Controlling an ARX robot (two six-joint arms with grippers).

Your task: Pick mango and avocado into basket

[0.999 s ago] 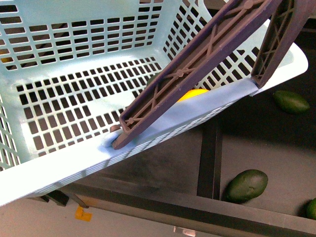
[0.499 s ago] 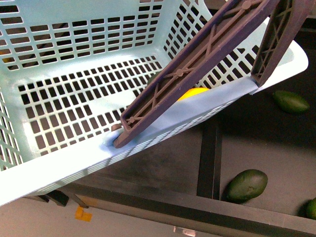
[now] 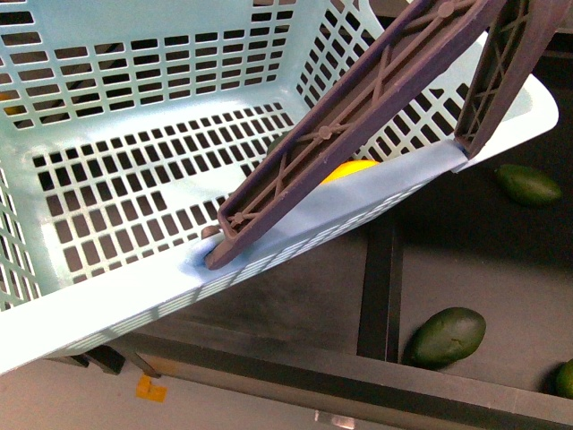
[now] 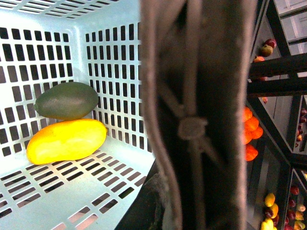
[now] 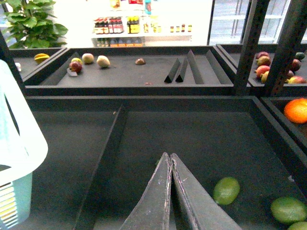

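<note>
The light turquoise basket [image 3: 134, 296] fills the front view, tilted, with its brown-purple handle [image 3: 358, 125] swung across it. In the left wrist view the yellow mango [image 4: 66, 141] and the dark green avocado [image 4: 67, 100] lie side by side, touching, on the basket floor by a corner. A bit of the mango also shows behind the handle in the front view [image 3: 351, 169]. My left gripper [image 4: 192, 206] is shut on the handle [image 4: 201, 115], which hides its jaws. My right gripper [image 5: 169, 158] is shut and empty over a dark shelf tray, with the basket's rim [image 5: 19, 143] beside it.
More avocados [image 3: 448, 336] [image 3: 528, 185] lie in dark shelf trays below the basket, split by a divider [image 3: 376, 287]. Green fruits [image 5: 226, 190] [image 5: 289, 210] lie near the right gripper. An orange [image 5: 296, 110] and shelf posts [image 5: 249, 43] stand beyond. Orange fruits [image 4: 252, 132] sit on shelves.
</note>
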